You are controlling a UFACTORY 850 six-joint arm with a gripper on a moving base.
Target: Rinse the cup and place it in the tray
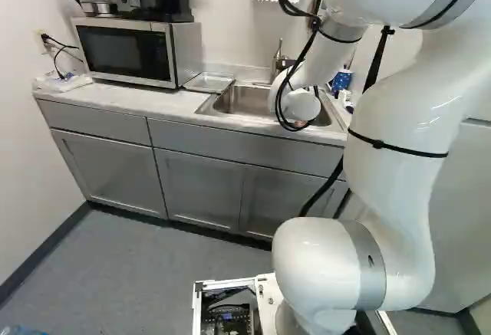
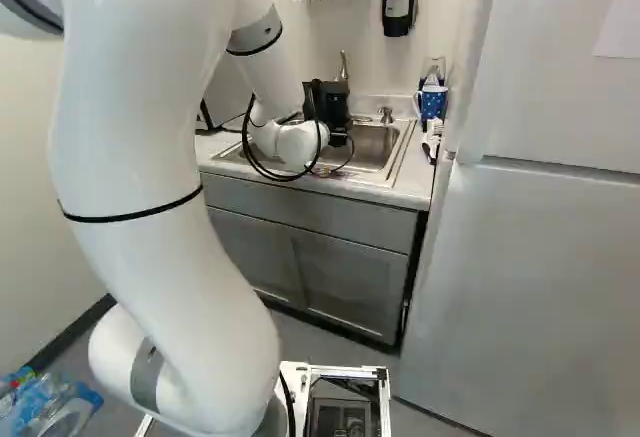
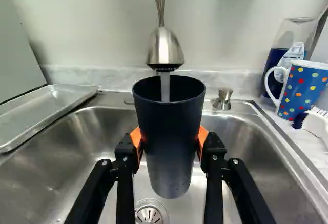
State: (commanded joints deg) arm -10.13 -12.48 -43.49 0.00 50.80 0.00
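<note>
In the right base view my black gripper is over the sink, its fingertips hidden. The wrist view shows the gripper shut on a dark blue cup, with an orange pad against each side. The cup is upright above the sink basin, its open mouth under the faucet. A stream of water runs from the spout into the cup. The metal tray lies on the counter beside the sink; it also shows as a tray between microwave and sink in the left base view.
A polka-dot mug, a clear pitcher and a white brush stand or lie beside the sink, across from the tray. A microwave is past the tray. A fridge rises right of the counter.
</note>
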